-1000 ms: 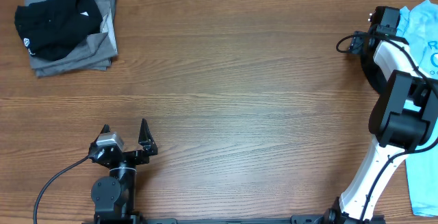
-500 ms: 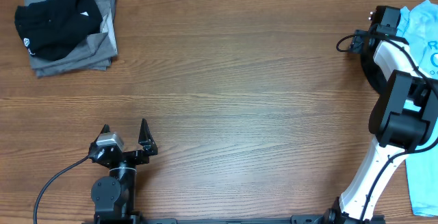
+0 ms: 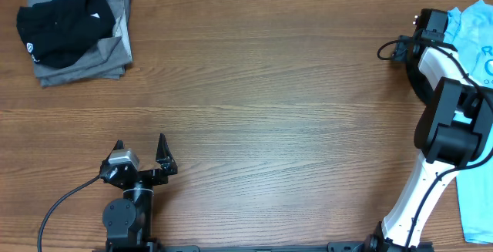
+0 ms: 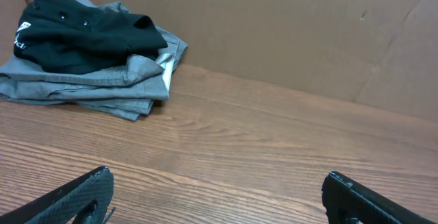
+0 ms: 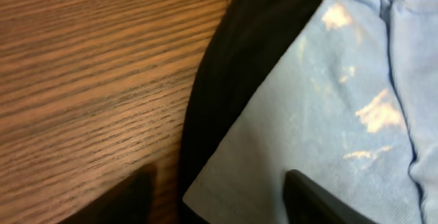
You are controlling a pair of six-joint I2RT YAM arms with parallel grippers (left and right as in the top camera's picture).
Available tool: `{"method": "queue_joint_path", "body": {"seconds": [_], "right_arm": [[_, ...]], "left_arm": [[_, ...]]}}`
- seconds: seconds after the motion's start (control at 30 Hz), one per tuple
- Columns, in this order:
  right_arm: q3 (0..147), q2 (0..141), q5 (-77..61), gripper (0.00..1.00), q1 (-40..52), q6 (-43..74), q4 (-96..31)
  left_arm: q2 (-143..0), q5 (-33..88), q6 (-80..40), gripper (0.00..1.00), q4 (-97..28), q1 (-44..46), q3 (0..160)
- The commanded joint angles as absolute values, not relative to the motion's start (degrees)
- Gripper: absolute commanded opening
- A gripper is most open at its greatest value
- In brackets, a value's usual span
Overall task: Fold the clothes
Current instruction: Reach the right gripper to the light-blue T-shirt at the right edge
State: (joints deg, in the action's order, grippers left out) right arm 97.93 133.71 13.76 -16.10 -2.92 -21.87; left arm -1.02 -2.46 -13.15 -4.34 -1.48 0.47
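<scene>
L end effector [image 3: 139,141] sits wide open and empty, well above the tabletop [image 3: 269,113] near its front edge. R end effector [image 5: 219,200] hovers w/ fingers spread, nothing gripped, above the hem of the light-blue T-shirt [image 5: 328,114] at far right. Black fabric [image 5: 233,59] lies beneath it.

- light-blue T-shirt [image 3: 471,22]: spread loosely at the far right edge of the table, partly out of frame, a bit of blue print showing, rumpled up close [image 5: 328,114]
- black fabric [image 5: 239,66]: lies under the blue shirt's edge, sticking out onto the wood
- gray garment [image 3: 115,48]: folded flat in the far left corner
- black garment [image 3: 62,25]: bunched on top of the gray one, small white logo
</scene>
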Motion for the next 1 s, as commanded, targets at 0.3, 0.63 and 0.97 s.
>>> {"method": "queue_joint_path", "body": {"seconds": [0.3,0.63,0.97], "right_arm": [[99.0,134.8,14.1,0.39,-16.3,0.0,-21.3],[99.0,134.8,14.1,0.20,-16.6,0.1,-21.4],[101.3,134.8,14.1,0.05,-16.6,2.0,-23.8]], "left_arm": [[-0.7,-3.4,-11.8,1.00,-4.1,-1.1,0.3],[-0.7,-3.4,-11.8,1.00,-4.1,-1.1,0.3],[-0.7,-3.4,-11.8,1.00,-4.1,-1.1,0.3]]}}
